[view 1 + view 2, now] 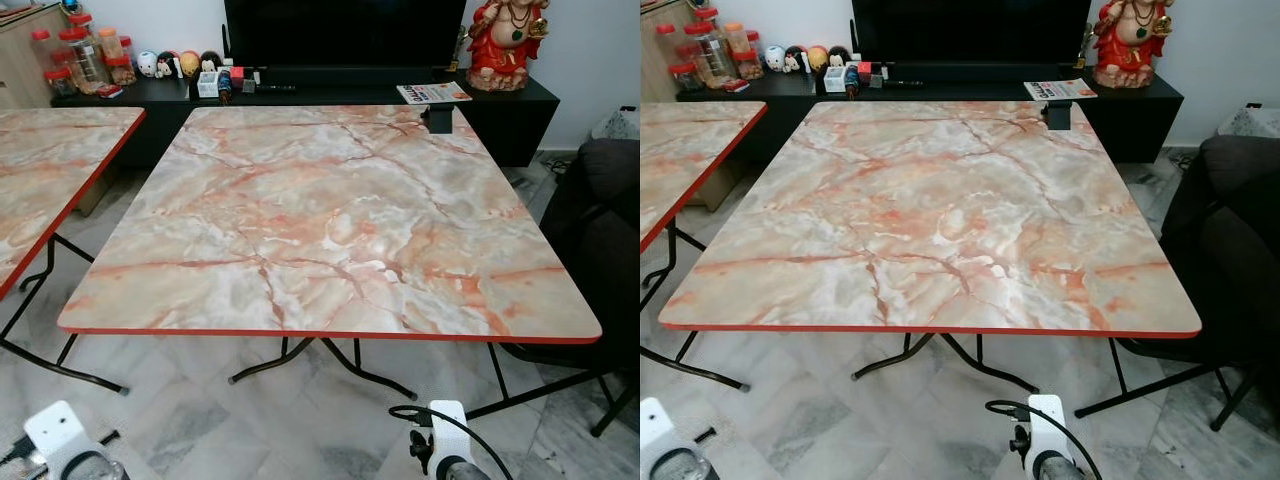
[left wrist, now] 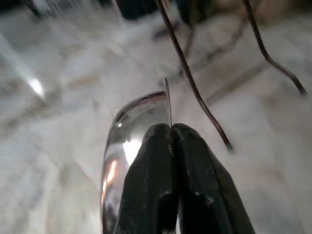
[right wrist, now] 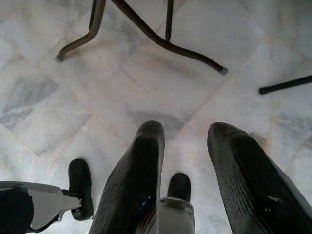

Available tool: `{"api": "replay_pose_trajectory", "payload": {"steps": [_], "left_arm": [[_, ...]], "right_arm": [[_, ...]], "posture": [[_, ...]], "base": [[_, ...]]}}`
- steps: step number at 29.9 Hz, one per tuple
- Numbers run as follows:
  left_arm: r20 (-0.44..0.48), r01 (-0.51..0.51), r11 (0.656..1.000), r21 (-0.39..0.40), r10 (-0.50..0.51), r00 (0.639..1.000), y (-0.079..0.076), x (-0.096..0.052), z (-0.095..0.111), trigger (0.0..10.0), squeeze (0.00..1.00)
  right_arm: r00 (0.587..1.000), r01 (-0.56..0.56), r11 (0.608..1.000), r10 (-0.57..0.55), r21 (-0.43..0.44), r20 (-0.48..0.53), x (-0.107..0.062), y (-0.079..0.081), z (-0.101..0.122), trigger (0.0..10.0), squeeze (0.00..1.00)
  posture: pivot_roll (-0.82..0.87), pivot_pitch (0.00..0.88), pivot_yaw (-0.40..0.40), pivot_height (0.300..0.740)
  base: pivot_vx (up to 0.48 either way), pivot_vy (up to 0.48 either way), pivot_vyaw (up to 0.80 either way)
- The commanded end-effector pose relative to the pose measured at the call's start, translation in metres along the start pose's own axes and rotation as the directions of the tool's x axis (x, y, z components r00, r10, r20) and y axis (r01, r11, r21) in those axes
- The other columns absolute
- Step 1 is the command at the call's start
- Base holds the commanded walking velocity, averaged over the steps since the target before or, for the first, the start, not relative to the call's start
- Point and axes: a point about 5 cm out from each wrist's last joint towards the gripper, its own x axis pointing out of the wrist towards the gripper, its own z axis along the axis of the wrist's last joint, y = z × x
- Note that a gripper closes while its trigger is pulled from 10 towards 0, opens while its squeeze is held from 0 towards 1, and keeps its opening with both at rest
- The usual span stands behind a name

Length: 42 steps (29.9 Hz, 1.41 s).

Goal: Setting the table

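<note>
Approach step: left gripper [image 2: 170, 146] is pinching a shiny metal bowl [image 2: 129, 141] by its rim, low before the table [image 1: 330, 225]; right gripper [image 3: 187, 161] is hanging parted, holding nothing. Next, judged: lifting the bowl over the table's near edge and setting it down.

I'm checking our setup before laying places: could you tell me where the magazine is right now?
The magazine lies on the black TV console behind the marble table, toward the robot's right, just left of the red figurine.
</note>
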Motion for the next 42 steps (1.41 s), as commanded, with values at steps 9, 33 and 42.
{"api": "replay_pose_trajectory", "payload": {"steps": [9, 33, 42], "left_arm": [[0.489, -0.155, 0.983, -0.102, 0.185, 0.852, 0.006, 0.026, 0.125, 10.0, 0.0], [0.435, 0.722, -0.07, -0.688, -0.836, 0.334, -0.199, -0.129, 0.218, 10.0, 0.0], [0.322, 0.456, -0.174, -0.873, -0.908, 0.27, -0.208, -0.143, 0.19, 10.0, 0.0]], "right_arm": [[1.0, -0.011, 1.0, 0.011, -0.016, 0.001, 0.001, 0.001, 0.005, 10.0, 0.0], [0.999, 0.034, 0.998, -0.034, 0.059, 0.004, 0.0, -0.002, -0.001, 10.0, 0.0], [0.999, 0.041, 0.997, -0.041, 0.07, -0.004, -0.001, -0.003, -0.005, 10.0, 0.0]], "posture": [[-0.05, 0.0, -0.021, 0.74], [-0.16, 0.0, 0.056, 0.74], [-0.17, 0.0, 0.064, 0.74]], "base": [[0.0, 0.0, 0.0], [0.0, 0.0, 0.0], [0.0, 0.0, 0.0]]}}
